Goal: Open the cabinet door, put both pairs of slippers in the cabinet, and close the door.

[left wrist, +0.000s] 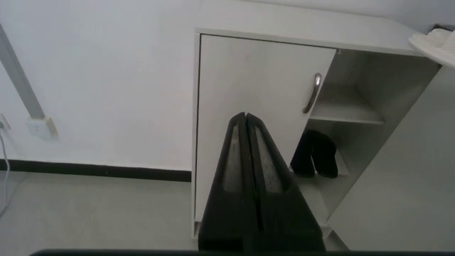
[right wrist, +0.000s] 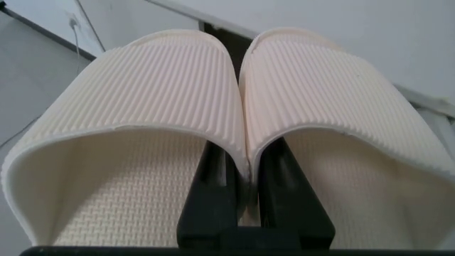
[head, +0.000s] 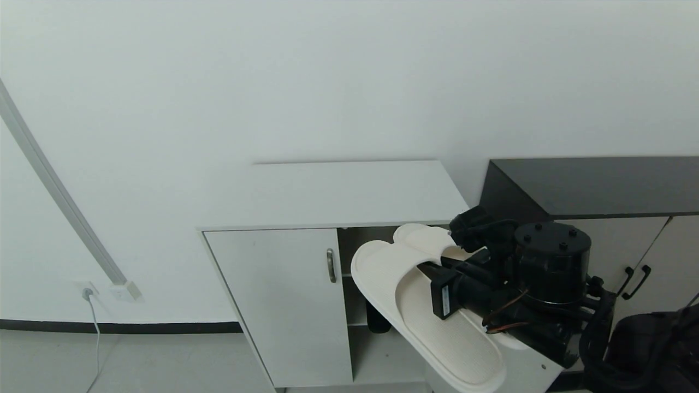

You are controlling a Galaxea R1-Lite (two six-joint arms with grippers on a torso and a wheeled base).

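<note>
Two cream slippers [head: 458, 344] hang as a pair from the right gripper [right wrist: 245, 174]. Its fingers go in under the straps and pinch the two inner side walls together, and the fingertips are hidden beneath the ribbed straps. In the head view the nearer slipper covers most of the farther one, so I can see only that one's toe and a bit of its heel past the arm. The pair's long axis runs on a slant, with the heels low and toward the robot. The toes are raised and point at the open right half of the white cabinet [head: 349, 191]. They sit just before its upper opening, though I cannot tell whether the toes have crossed the front edge. The left door [head: 278, 305] is closed, its metal handle [head: 331, 266] upright by the inner edge. The right door [head: 524, 371] stands swung out, cut off by the lower edge and partly covered by the slippers. Inside, below the upper shelf [left wrist: 348, 114], stands a dark pair of footwear [left wrist: 316, 155]. Whether these are slippers is hard to make out. The left gripper [left wrist: 245, 117] is held apart from the cabinet, facing the closed door, its fingers pressed together with nothing between them. A black-topped cabinet [head: 590, 185] stands just beside the white one on the right.
</note>
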